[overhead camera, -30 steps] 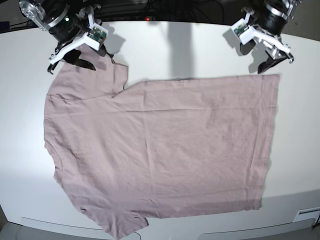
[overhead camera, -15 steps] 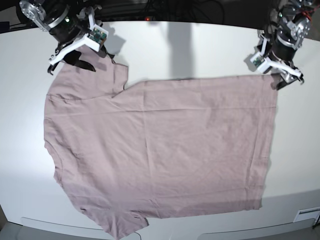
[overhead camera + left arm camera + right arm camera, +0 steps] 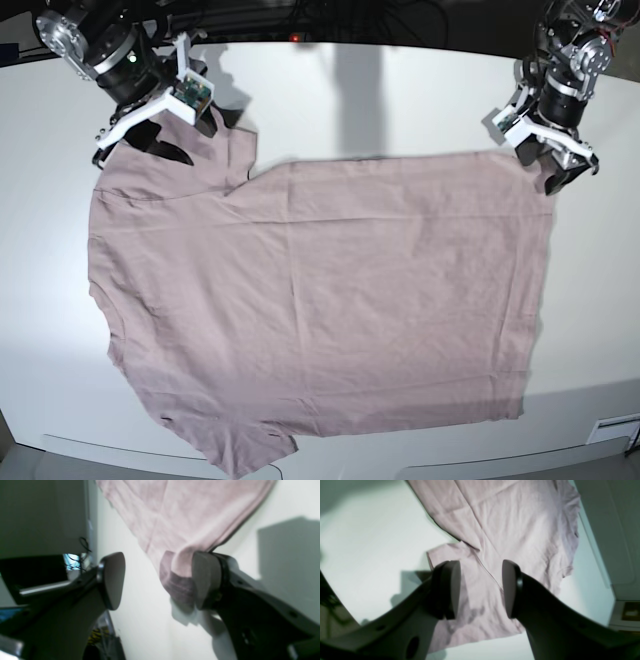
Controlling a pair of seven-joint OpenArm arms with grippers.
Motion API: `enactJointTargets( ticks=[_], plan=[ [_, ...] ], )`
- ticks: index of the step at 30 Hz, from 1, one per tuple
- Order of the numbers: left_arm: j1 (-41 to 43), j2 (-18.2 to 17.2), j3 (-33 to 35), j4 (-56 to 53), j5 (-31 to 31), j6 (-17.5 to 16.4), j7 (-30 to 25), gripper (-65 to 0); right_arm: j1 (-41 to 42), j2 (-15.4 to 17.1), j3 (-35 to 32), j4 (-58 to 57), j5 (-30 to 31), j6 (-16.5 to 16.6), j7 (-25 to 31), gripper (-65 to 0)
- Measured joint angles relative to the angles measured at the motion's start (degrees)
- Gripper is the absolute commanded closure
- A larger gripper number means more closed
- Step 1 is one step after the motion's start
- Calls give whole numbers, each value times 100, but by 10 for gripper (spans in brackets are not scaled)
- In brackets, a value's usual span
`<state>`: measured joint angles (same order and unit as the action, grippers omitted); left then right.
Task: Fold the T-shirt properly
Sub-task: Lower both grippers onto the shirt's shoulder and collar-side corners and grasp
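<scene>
Base view shows you the T-shirt (image 3: 330, 290) spread over the table (image 3: 620, 260), no fold visibly made, so all the folding seems left; your left end effector (image 3: 545, 172) stands wide around its bunched corner, one finger touching cloth, while your right end effector (image 3: 172, 128), parted and empty, hovers above a sleeve

A smooth white tabletop (image 3: 420, 90) is seen under bright light — soft, blurred shadows (image 3: 360, 95) are cast across it. In the left wrist view a broad grey surface (image 3: 37, 517) is shown beside the white — its nature cannot be told.
</scene>
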<state>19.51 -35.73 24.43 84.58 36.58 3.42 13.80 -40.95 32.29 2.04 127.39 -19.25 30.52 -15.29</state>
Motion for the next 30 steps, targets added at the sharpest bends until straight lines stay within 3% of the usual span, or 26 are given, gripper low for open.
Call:
enactJointTargets(
  ticks=[6, 9, 11, 14, 15, 17, 23, 24, 27, 30],
  plan=[
    [-175, -50, 313, -160, 267, 81, 192, -419, 0, -4, 0, 0, 2, 13, -2, -276],
    [-175, -116, 345, -160, 254, 90, 258, -374, 0, -4, 0, 0, 2, 11, -2, -276],
    [-232, -192, 350, -160, 59, 20, 243, -272, 0, -4, 0, 0, 2, 13, -2, -276],
    [-284, -254, 356, -160, -44, -146, 90, -19, 0, -4, 0, 0, 0, 11, -2, -276],
    [-284, -273, 356, -173, -24, -146, -44, 0, 0, -4, 0, 0, 4, 9, 2, -276],
    [-284, -315, 356, -199, -35, -149, -216, 0, -2, -2, 0, 0, 2, 15, -7, -276],
    [-254, -343, 356, -197, 332, -186, -33, 0, 0, -4, 0, 0, 7, 17, -52, -276],
    [-254, -345, 356, -197, 350, -186, -28, 0, 0, -2, 0, 2, 7, 76, -249, -276],
    [-254, -345, 361, -197, 345, -184, -17, 0, 0, 90, 7, -2, 197, 728, -745, -276],
    [-251, -345, 361, -197, 345, -184, -13, 0, 0, 107, 0, -92, 507, 876, -713, -276]
  ],
)
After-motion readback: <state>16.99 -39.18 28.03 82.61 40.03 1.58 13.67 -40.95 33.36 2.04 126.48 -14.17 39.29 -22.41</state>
